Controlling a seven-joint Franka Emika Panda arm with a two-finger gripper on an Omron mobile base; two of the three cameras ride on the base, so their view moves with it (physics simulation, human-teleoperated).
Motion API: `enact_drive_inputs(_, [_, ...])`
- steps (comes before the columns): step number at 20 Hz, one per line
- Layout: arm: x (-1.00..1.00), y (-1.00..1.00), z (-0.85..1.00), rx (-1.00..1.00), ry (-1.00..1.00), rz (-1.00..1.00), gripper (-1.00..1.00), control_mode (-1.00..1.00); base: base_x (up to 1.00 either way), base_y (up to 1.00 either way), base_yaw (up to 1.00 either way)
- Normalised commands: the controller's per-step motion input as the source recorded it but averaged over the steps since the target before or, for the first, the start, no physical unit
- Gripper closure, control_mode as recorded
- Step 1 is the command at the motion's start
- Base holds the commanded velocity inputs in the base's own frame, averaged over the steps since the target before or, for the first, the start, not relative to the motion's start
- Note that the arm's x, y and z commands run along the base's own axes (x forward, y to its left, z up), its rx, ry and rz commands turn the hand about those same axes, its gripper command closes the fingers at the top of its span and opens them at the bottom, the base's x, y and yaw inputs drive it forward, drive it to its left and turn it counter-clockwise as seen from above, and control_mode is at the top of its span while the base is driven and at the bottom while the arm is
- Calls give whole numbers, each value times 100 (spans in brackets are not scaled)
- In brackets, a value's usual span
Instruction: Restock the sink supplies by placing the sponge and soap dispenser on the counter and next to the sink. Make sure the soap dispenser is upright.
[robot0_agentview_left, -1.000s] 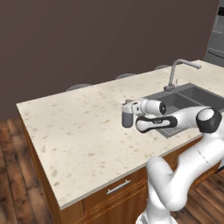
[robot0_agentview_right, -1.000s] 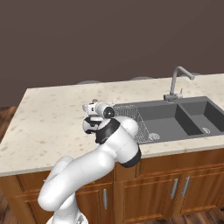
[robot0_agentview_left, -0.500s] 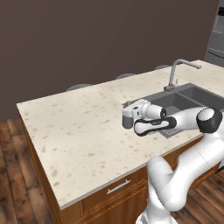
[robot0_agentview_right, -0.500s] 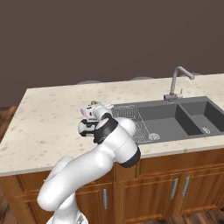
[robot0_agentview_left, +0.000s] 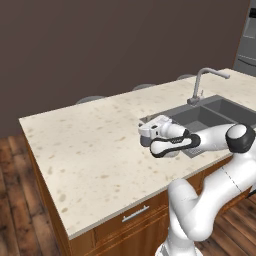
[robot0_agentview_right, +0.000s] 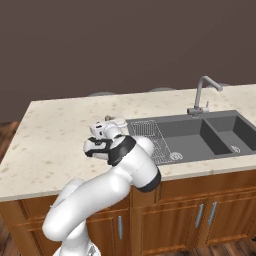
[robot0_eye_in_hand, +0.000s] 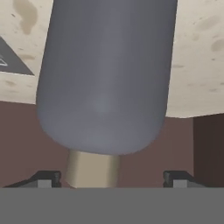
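Note:
The soap dispenser (robot0_eye_in_hand: 105, 74), a rounded dark grey-blue bottle, looms right in front of the hand camera, its brownish pump neck (robot0_eye_in_hand: 92, 168) pointing at the bottom of that rolled view. My gripper (robot0_eye_in_hand: 110, 177) is open. Its fingertips (robot0_eye_in_hand: 43, 177) stand wide on either side of the neck without touching it. From the base cameras, the gripper (robot0_agentview_left: 144, 135) hovers low over the speckled counter (robot0_agentview_left: 85, 145), just left of the sink (robot0_agentview_left: 215, 112), and the hand covers most of the bottle. The sponge is out of view.
The sink (robot0_agentview_right: 200, 135) has a wire rack (robot0_agentview_right: 152, 137) in its left basin and a curved faucet (robot0_agentview_right: 202, 92) behind it. The counter (robot0_agentview_right: 50, 135) stretches wide to the left of the hand. A dark wall rises beyond the counter's far edge.
The hand has sunk a little toward the counter and shifted slightly left, staying beside the sink's left edge.

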Motion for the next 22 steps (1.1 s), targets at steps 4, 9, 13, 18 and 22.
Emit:
enact_drive_inputs(4, [0, 0, -21, 0, -1, 0, -100, -100, 0, 0, 0])
enact_drive_inputs(9, [0, 0, -40, -1, 0, 0, -100, -100, 0, 0, 0])
enact_drive_inputs(13, [-2, -4, -22, -1, -2, 0, -100, -100, 0, 0, 0])
enact_drive_inputs(18, [-21, -16, 0, 0, -6, 0, -100, -100, 0, 0, 0])
enact_drive_inputs(22, [-31, -9, 11, 0, -7, 0, -100, -100, 0, 0, 0])
